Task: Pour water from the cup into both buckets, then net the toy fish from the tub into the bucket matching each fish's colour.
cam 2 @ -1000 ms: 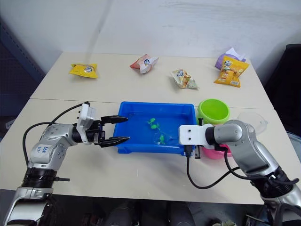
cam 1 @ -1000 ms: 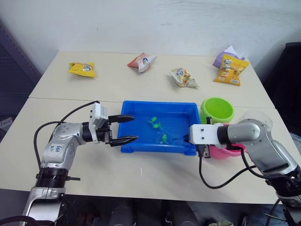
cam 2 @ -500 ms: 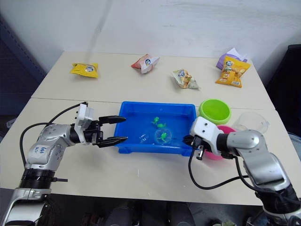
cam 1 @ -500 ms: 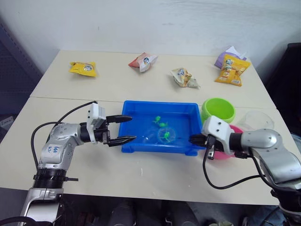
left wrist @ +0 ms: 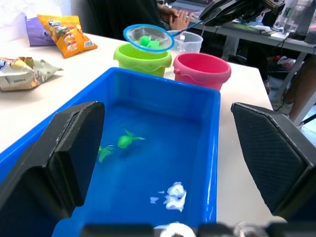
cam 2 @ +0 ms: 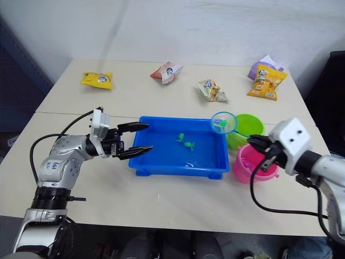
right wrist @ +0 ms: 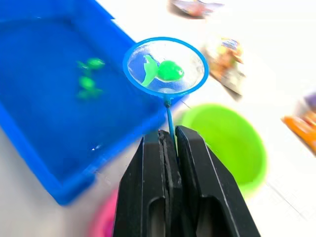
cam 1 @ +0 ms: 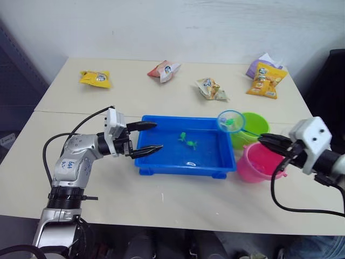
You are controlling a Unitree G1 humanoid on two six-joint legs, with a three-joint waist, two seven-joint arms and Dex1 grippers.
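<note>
Net (right wrist: 165,65) carries one green fish (right wrist: 165,71), and I see its hoop raised above the tub's (cam 1: 186,167) right rim, beside the green bucket (cam 1: 253,122). My right gripper (right wrist: 169,136) is clamped on the handle. My left gripper (cam 1: 152,137) hangs spread over the tub's left edge; two green fish (cam 1: 187,140) float inside.

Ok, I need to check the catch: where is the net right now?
In the head views the net is held up by the right gripper, on the robot's right, over the blue tub's far right corner beside the green bucket, a green fish inside.
</note>
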